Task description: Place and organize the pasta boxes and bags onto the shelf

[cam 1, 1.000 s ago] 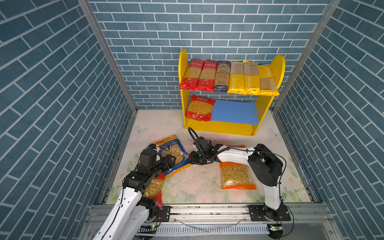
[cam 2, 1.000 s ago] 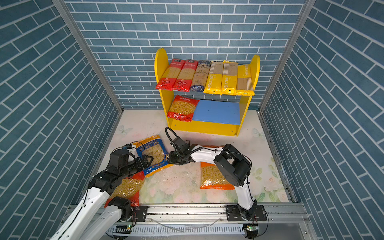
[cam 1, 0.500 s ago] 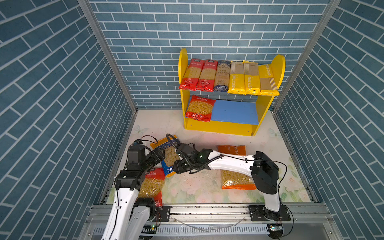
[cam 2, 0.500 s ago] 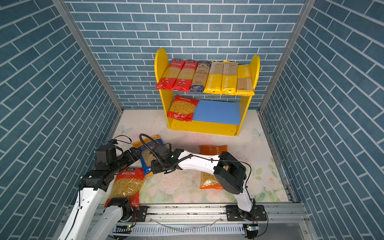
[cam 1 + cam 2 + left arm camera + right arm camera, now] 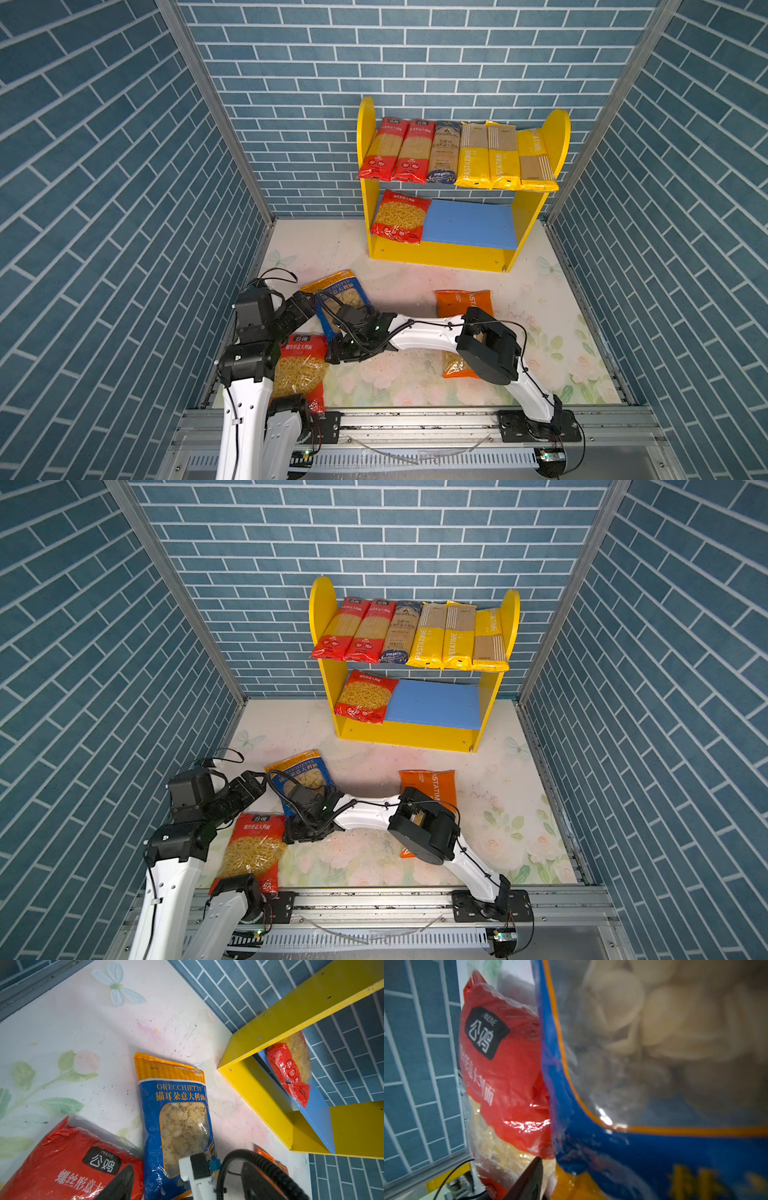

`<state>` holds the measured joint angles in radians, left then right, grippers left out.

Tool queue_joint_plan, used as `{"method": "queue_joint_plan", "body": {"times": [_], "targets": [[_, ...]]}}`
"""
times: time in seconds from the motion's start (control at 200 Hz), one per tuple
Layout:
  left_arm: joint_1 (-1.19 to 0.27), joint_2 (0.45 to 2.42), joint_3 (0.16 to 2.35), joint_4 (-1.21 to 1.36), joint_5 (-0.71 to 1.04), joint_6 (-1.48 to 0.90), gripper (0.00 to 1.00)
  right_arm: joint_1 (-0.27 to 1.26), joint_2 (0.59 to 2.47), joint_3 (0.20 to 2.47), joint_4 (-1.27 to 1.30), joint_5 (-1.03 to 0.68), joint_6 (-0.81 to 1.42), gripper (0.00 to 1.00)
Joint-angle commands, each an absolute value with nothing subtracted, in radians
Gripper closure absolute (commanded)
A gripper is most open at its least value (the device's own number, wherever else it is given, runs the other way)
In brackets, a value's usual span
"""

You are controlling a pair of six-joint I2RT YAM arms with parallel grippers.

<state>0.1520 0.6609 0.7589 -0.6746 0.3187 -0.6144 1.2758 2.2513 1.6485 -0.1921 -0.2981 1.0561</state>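
Orecchiette bag [image 5: 345, 293], left claw [image 5: 309, 307] apart beside it, right claw [image 5: 336, 353] at its end, spread unclear

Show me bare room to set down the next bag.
Lower board: bare from the red bag to the right side panel. Floor: bare strip between shelf and the blue bag and orange bag; more right of the orange bag. Crowded: six spaghetti packs fill the top; front left, blue bag, second red bag, left arm and right arm bunch.
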Motion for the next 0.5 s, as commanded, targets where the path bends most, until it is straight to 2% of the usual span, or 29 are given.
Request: {"method": "queue_joint_plan", "body": {"times": [0.0,0.15,0.375,0.495], "targets": [[0.158,0.653,0.758,-0.634,0.382,-0.629,0.19,1.301,2.311,1.679,-0.079,-0.27,1.224,0.39],[0.156,0.659,0.738,-0.599,0.432,-0.676,0.2,1.345,2.371,1.764,-0.099,-0.17,1.272,0.44],[0.151,0.685,0.79,-0.613,0.43,-0.656,0.2,1.365,2.371,1.807,-0.049,-0.141,1.206,0.77],[0.152,0.689,0.831,-0.627,0.425,-0.638,0.2,1.364,2.288,1.784,-0.095,-0.137,1.086,0.88]]}}
